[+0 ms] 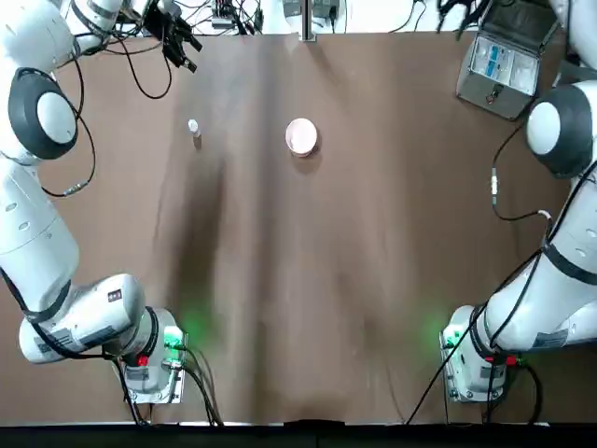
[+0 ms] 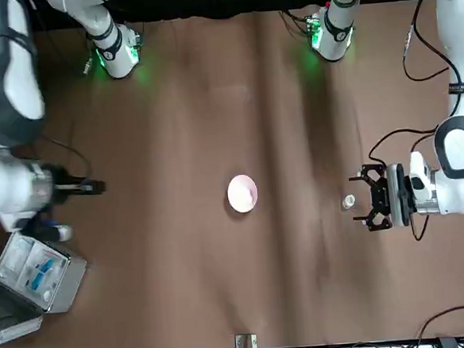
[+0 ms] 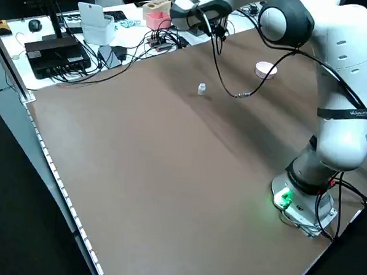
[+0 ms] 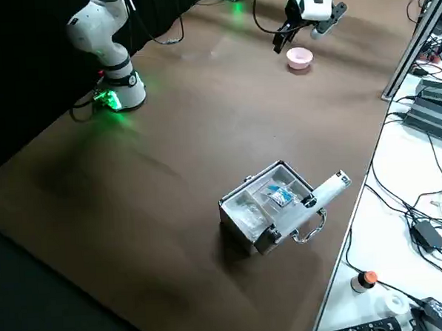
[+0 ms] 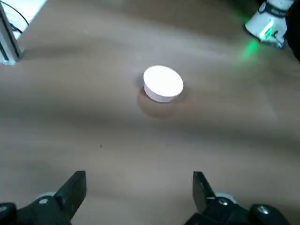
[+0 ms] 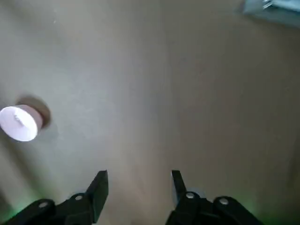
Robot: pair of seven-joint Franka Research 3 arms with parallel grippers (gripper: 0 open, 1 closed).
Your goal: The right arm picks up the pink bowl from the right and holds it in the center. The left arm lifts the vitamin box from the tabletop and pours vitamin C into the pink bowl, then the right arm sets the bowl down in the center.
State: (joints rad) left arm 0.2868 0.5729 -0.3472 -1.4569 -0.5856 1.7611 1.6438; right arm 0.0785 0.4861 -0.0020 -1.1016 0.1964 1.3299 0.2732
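- Meanwhile, the pink bowl [image 1: 301,136] sat upright on the tabletop [image 1: 308,280], about midway between the side edges and nearer the far edge than the robot's edge, with no gripper touching it.
- The vitamin box [image 1: 194,128] stood upright on the tabletop toward the robot's left of the bowl, well apart from it and about as far from the far edge.
- The left gripper [image 2: 367,199] hung high above the tabletop, clear of the vitamin box, its fingers spread apart and holding nothing.
- From the left wrist camera, both dark fingers [image 5: 72,190] stood wide apart with the bowl [image 5: 162,83] farther off between them.
- The right gripper [image 6: 137,183] was held over the tabletop to the robot's right of the bowl and well above it, its fingers apart and empty.
- The right wrist camera showed the bowl [image 6: 18,123] off to one side, far from the fingers.
- A grey hinged case [image 4: 271,206] lay open near the far right corner of the tabletop, with blue and white contents showing inside.
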